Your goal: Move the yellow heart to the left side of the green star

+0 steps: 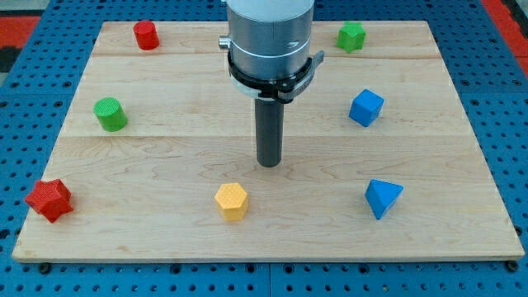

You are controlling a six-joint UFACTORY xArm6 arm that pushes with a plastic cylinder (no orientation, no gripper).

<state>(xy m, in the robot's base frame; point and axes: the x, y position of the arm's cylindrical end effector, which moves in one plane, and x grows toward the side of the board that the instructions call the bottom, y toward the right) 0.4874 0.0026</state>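
My tip (269, 163) stands free near the middle of the wooden board (165, 239), holding and touching nothing. The yellow block (231, 200), whose shape reads as a hexagon, lies below the tip and slightly toward the view's left, near but apart. The green star-like block (351, 36) sits at the view's top right, well apart from both.
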